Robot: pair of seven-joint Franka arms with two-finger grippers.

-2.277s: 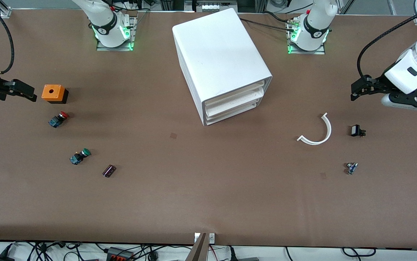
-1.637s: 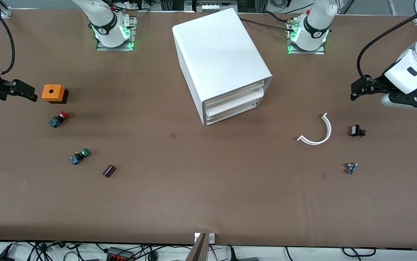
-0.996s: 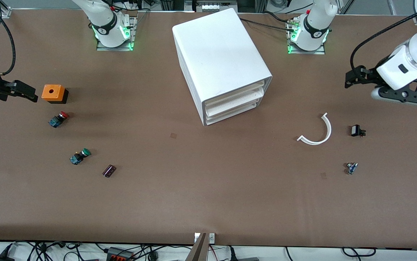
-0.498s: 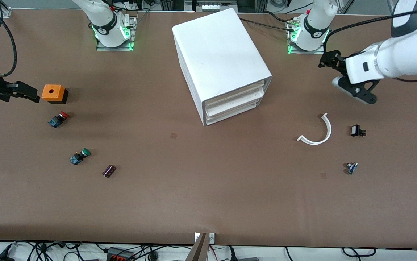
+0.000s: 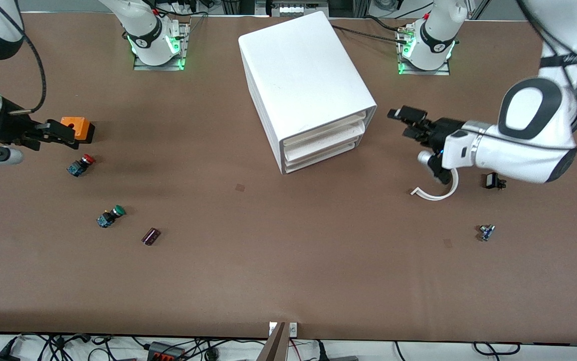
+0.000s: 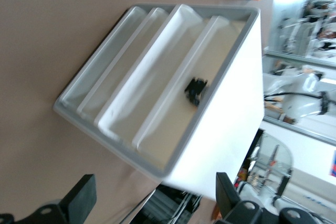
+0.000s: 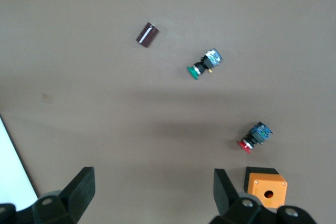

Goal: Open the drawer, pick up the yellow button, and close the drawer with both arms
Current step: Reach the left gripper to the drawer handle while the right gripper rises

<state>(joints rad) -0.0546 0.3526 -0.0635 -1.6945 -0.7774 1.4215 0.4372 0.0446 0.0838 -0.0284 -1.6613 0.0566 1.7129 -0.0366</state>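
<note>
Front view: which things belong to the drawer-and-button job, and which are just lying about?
Job:
white cabinet
its drawers
left gripper, open, in front of the drawers
right gripper, open, over the orange box
unidentified dark item in one drawer

Lying about:
orange box
red-capped button
green-capped button
dark cylinder
white curved strip
small black part
small blue part

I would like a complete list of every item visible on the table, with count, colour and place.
cabinet: one, white, table middle, three drawers shut
orange box: one, orange, right arm's end
red-capped button: one, nearer the camera than the orange box
green-capped button: one, nearer still
cylinder: one, dark, beside the green-capped button
curved strip: one, white, left arm's end
black part: one, beside the strip
small part: one, bluish, nearer the camera
left end effector: black, open, facing the drawers
right end effector: black, open, by the orange box
</note>
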